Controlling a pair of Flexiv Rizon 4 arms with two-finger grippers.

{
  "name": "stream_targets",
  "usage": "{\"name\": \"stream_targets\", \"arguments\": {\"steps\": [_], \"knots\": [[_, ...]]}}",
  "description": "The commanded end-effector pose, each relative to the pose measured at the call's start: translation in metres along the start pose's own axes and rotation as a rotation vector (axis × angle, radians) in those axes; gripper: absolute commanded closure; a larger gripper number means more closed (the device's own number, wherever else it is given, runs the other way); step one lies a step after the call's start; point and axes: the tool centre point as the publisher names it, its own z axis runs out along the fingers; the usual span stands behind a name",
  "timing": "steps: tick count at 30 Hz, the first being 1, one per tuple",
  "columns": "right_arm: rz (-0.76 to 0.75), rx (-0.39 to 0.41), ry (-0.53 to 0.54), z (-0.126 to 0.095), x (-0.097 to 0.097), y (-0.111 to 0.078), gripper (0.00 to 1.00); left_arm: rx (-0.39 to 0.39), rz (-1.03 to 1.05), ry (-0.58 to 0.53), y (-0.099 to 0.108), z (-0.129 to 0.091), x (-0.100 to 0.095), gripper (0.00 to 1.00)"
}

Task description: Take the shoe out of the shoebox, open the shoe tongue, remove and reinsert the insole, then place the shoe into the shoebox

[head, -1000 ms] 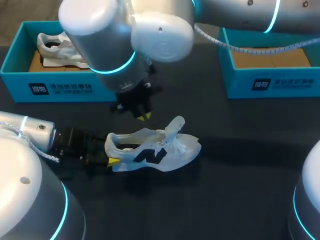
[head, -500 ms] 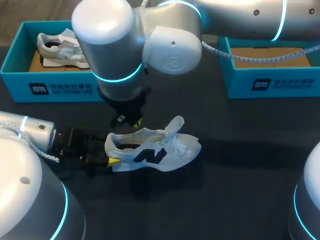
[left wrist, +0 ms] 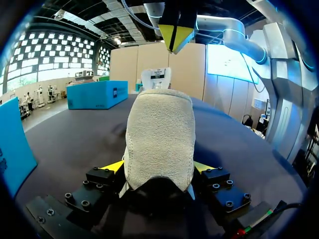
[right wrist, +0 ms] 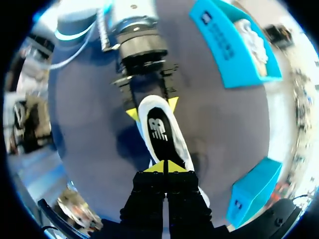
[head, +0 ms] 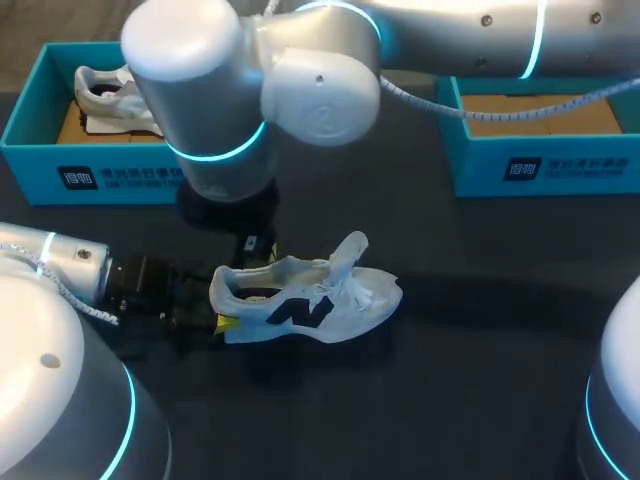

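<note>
Shoe (head: 310,295) sits upright, heel pinched by left gripper (left wrist: 158,173). Right gripper (right wrist: 164,166), tips pressed together, hovers over its collar.

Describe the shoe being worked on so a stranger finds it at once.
On the dark table, in front of the left teal shoebox, stands a white sneaker with a dark side logo. Unlike the other sneaker, which sits inside that box, it is outside, its heel gripped by the left tool.

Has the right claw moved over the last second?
Yes. The right claw has shifted leftward and closer to the heel opening of the white mesh sneaker, which has stayed put.
</note>
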Motion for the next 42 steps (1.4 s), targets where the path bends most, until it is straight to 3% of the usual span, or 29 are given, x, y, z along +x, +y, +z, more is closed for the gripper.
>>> {"name": "stream_targets", "arguments": {"steps": [1, 7, 32, 42], "knots": [[-0.045, 0.019, 0.005, 0.000, -0.002, 0.006, 1.00, -0.003, 0.000, 0.001, 0.003, 0.002, -0.003, 1.00], [-0.045, 0.019, 0.005, 0.000, -0.002, 0.006, 1.00, -0.003, 0.000, 0.001, 0.003, 0.002, -0.003, 1.00], [-0.060, 0.029, 0.077, 0.063, 0.003, 0.009, 1.00, -0.003, 0.000, 0.001, 0.003, 0.002, -0.003, 1.00], [-0.080, 0.044, 0.078, 0.080, -0.009, -0.001, 1.00, -0.003, 0.000, 0.001, 0.003, 0.002, -0.003, 1.00]]}}
